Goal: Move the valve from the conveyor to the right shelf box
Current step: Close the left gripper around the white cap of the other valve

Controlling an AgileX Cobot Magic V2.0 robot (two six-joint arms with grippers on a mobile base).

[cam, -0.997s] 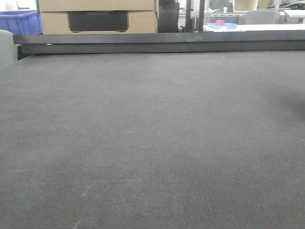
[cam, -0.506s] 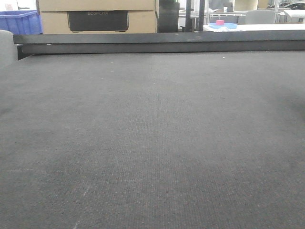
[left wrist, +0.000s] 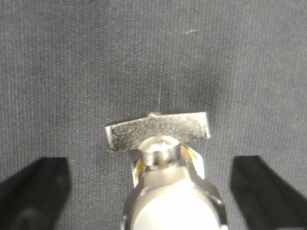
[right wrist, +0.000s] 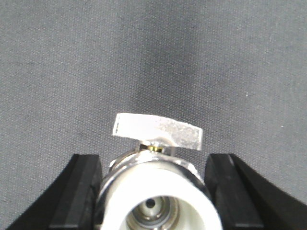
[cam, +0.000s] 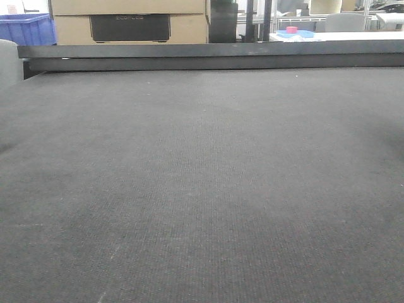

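We judged the lift should go straight up, with the grip square on the body, so the valve (right wrist: pixel 158 189) would not twist. The right gripper (right wrist: pixel 154 165) faced the belt (right wrist: pixel 153 52), its fingers (right wrist: pixel 84 191) pressed against the valve's sides. Whether the valve touched the belt, we couldn't tell. The left gripper (left wrist: pixel 149 165) hung spread wide around another valve (left wrist: pixel 165 191) lying on the belt.

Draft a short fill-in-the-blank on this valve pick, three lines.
The left tool stands ____, its fingers clear of the valve.
Behind the black rail, far left in the front view, sits a ____ bin.
In the right wrist view the valve's open port faces the ____.
Missing words: open; blue; camera.
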